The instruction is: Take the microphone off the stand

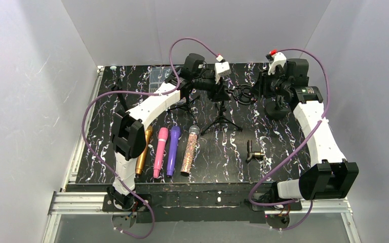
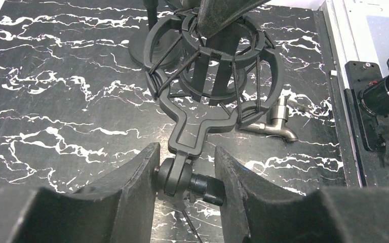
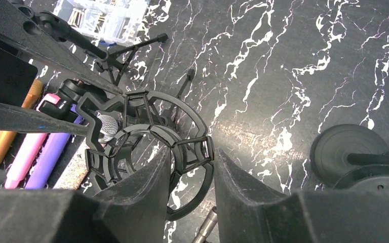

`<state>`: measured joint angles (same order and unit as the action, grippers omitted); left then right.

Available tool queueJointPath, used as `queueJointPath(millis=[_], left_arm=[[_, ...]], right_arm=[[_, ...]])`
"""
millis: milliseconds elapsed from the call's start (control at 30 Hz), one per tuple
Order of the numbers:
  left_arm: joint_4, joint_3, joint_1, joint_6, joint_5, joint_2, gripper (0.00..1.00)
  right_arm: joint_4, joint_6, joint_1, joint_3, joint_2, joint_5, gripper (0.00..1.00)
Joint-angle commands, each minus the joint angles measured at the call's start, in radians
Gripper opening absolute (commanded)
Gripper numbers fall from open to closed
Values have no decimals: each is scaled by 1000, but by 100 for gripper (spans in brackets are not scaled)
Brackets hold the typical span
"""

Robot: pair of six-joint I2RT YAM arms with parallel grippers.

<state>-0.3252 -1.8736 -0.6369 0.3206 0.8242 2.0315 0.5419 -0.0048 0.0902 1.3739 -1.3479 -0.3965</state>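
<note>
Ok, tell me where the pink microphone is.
In the top view, the pink microphone lies flat left of centre, between the gold microphone and the purple microphone.

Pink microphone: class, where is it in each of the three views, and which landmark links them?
Top external: the pink microphone lies second from left in the row by the left arm.
Left wrist: not in it.
Right wrist: lower left, between the gold microphone and purple microphone.
Landmark: the black ring holder, central in both wrist views, on the tripod in the top view.
</note>
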Motion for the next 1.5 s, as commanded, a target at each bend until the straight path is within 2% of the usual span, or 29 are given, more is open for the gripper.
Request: queueJointPath(millis=[0, 333, 1467], left_arm=[[149, 69, 2, -78, -29, 30, 0], [135, 137, 1, -67, -32, 28, 0], [107, 181, -8, -111, -44, 59, 0]], right_arm=[[-23, -37, 15, 68, 18, -30, 1], [-18, -50, 29, 69, 11, -22, 1], [-41, -51, 34, -2, 56, -30, 1]])
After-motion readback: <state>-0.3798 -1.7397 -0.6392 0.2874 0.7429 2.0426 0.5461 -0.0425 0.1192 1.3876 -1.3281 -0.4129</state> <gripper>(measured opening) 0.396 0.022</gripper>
